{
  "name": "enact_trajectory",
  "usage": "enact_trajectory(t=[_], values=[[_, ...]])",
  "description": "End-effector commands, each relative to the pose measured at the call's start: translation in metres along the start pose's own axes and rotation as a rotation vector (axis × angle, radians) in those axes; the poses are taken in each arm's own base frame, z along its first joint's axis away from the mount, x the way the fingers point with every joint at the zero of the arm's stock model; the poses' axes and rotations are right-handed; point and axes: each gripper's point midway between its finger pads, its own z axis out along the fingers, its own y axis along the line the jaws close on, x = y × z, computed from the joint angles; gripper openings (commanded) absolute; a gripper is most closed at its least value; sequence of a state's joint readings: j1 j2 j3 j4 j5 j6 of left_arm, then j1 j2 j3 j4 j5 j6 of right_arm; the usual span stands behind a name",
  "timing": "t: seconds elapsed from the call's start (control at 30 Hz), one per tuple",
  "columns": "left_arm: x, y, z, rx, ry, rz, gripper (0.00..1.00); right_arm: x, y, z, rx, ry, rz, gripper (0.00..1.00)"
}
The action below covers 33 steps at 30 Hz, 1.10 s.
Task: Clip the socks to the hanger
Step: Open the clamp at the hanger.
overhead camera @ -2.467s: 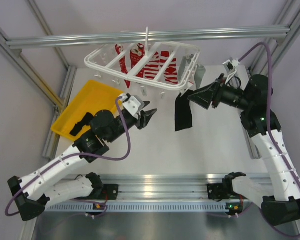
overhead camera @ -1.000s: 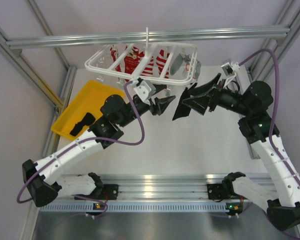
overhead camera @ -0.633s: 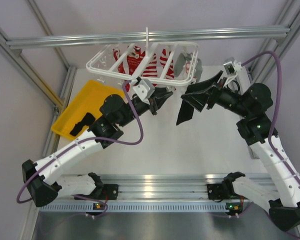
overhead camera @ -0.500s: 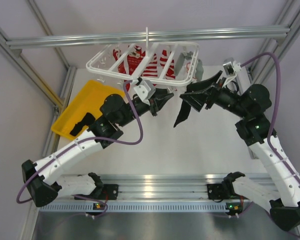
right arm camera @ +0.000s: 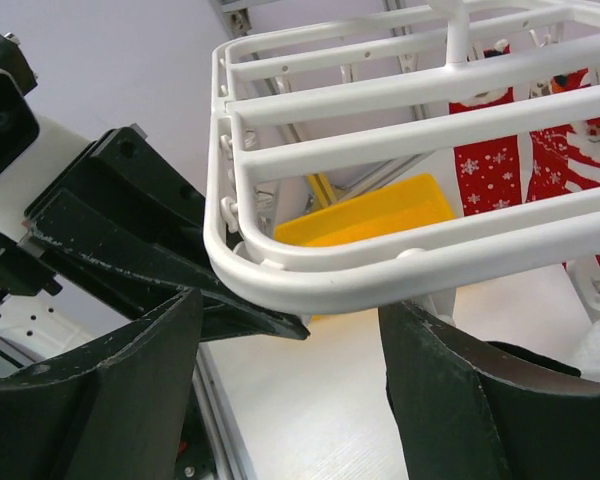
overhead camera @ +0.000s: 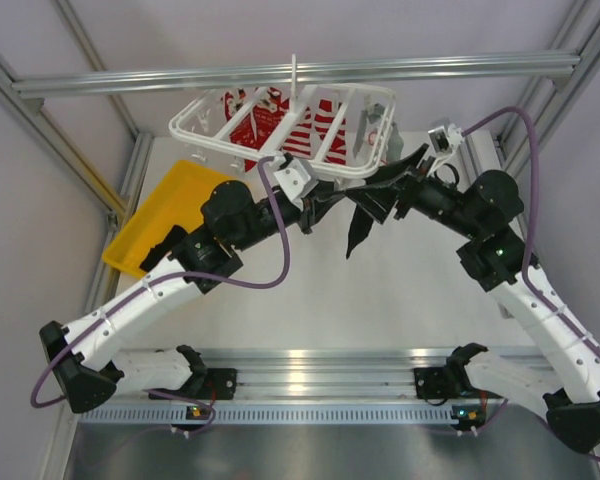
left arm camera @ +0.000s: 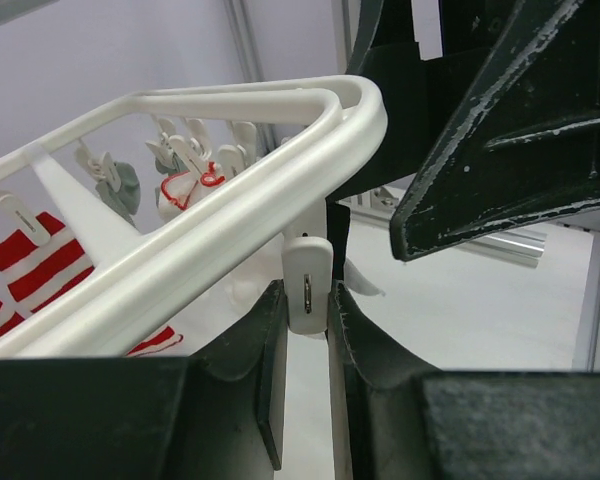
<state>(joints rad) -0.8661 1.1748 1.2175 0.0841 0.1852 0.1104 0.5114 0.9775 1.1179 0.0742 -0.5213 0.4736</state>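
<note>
The white hanger [overhead camera: 280, 125] hangs from the top bar. My left gripper [overhead camera: 325, 205] is under the hanger's near rim [left arm camera: 230, 190], and in the left wrist view it [left arm camera: 306, 312] is shut on a dangling white clip [left arm camera: 306, 280]. My right gripper [overhead camera: 377, 195] faces it from the right with its jaws wide open [right arm camera: 290, 340] below the hanger's corner [right arm camera: 310, 270]. A black sock [overhead camera: 359, 228] hangs limp under the right gripper. I cannot tell how it is held. A dark edge of it [right arm camera: 525, 358] shows beside the right finger.
Red-and-white patterned socks [overhead camera: 305, 125] and a grey garment [overhead camera: 378, 130] hang on the hanger. A yellow tray [overhead camera: 145, 225] lies at the left, partly behind the left arm. The aluminium frame bar [overhead camera: 280, 75] runs above the hanger.
Both grippers have risen and closed in under the hanger's near right corner. The left gripper has shut on a clip. The black sock has moved left with the right gripper.
</note>
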Motion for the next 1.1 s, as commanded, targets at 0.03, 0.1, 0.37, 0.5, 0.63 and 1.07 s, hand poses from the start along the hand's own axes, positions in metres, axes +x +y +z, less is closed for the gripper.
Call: enact_trajectory(t=[0.03,0.1,0.37,0.5,0.63,1.07], values=[[-0.009,-0.003,-0.003,0.012,-0.001,0.074,0.0,-0.006,0.009,0.01,-0.028,-0.046,0.0,0.7],[-0.006,-0.002,-0.004,0.007,0.007,0.089,0.0,-0.006,0.013,0.012,-0.04,-0.048,0.003,0.7],[-0.005,-0.011,-0.006,0.014,0.013,0.134,0.0,0.003,0.015,0.021,-0.058,-0.043,0.032,0.65],[-0.003,-0.017,-0.005,0.026,0.019,0.163,0.0,0.004,0.015,0.021,-0.047,-0.041,0.042,0.47],[0.002,-0.022,-0.002,0.034,0.028,0.177,0.0,0.003,0.007,0.021,0.001,-0.046,0.061,0.17],[0.004,-0.013,-0.019,-0.034,0.048,0.138,0.49,0.006,0.013,0.014,-0.045,-0.033,0.05,0.0]])
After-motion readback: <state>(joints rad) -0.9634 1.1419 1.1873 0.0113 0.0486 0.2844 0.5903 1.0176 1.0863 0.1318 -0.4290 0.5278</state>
